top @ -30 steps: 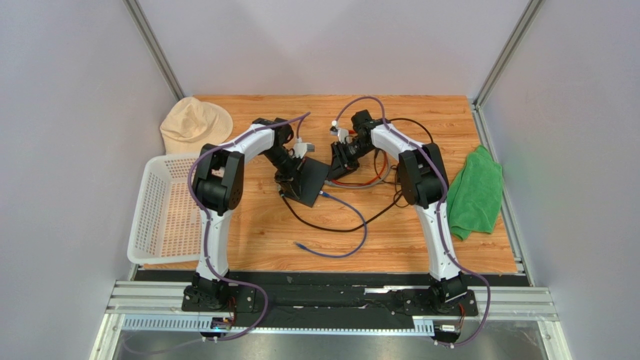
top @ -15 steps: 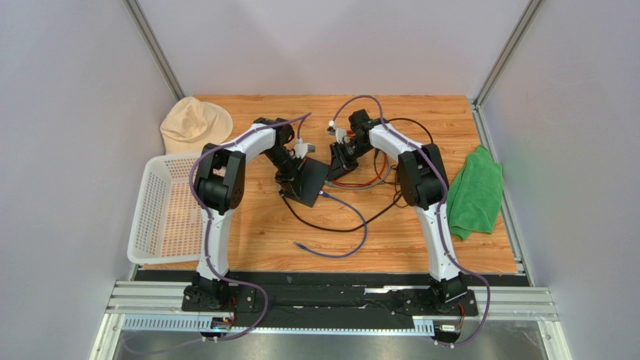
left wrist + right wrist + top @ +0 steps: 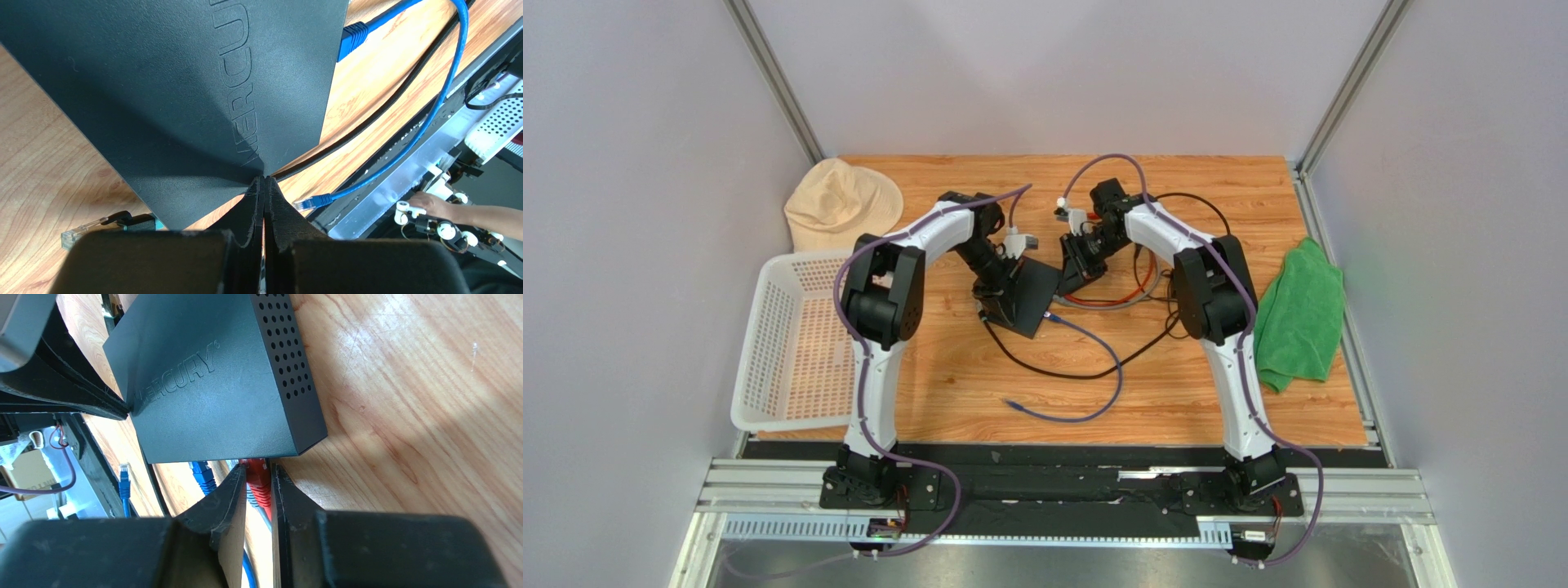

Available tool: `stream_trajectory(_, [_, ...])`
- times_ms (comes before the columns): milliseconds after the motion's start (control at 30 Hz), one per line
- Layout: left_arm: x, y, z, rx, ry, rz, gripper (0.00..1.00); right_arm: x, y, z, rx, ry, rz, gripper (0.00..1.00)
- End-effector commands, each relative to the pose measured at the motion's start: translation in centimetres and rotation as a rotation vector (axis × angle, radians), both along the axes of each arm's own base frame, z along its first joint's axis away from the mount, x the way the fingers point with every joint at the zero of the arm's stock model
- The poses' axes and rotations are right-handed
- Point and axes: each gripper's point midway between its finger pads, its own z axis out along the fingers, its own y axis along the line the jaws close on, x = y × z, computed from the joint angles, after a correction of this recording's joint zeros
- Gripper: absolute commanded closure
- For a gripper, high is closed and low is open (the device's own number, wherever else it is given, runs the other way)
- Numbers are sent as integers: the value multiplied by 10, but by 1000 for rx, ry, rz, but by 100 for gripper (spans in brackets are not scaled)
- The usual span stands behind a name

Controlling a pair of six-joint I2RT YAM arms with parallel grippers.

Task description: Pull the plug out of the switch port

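Observation:
The black switch box (image 3: 1028,294) (image 3: 184,79) (image 3: 209,386) lies flat mid-table. Three plugs sit in its port edge. One is a blue plug (image 3: 201,471) (image 3: 353,33) (image 3: 1051,316) on a thin blue-purple cable that ends in a loose connector (image 3: 1011,401). The others are a grey plug and a red plug (image 3: 259,478). My right gripper (image 3: 258,467) (image 3: 1071,272) is shut on the red plug, a finger against each side, tips close to the box edge. My left gripper (image 3: 265,180) (image 3: 992,292) is shut, holding nothing, with its tips touching the box's side edge.
A black cable (image 3: 1075,361) curves over the table near the box. A white basket (image 3: 787,355) stands at the left with a beige hat (image 3: 840,202) behind it. A green cloth (image 3: 1298,312) lies at the right. A clear connector (image 3: 70,236) rests by the left gripper.
The right fingers have closed in onto the red plug. Both arms and the box have stayed almost where they were.

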Motion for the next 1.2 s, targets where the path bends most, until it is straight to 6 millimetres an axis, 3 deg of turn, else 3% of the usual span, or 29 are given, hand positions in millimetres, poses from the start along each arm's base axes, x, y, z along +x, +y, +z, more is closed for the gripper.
stream_trajectory(0, [17, 13, -44, 113, -81, -52, 100, -21, -36, -57, -263, 17, 33, 100])
stream_trajectory(133, [17, 13, -44, 117, -77, -50, 100, -22, -48, -60, -312, 21, 18, 100])
stream_trajectory(333, [19, 13, -44, 119, -81, -46, 100, -42, -57, -68, -338, 108, 52, 100])
stream_trajectory(633, [19, 12, -44, 121, -80, -49, 100, -37, -60, -59, -306, 102, 27, 100])
stream_trajectory(733, [18, 12, -45, 122, -78, -46, 100, -33, -55, -51, -267, 92, 31, 100])
stream_trajectory(933, [18, 12, -44, 120, -78, -51, 100, -11, -44, -15, -202, -4, 21, 100])
stream_trajectory(1033, [18, 13, -45, 122, -76, -49, 100, 2, -52, 2, -202, -60, 0, 100])
stream_trajectory(1167, [18, 13, -45, 122, -76, -49, 100, 25, -77, 23, -206, -133, -49, 100])
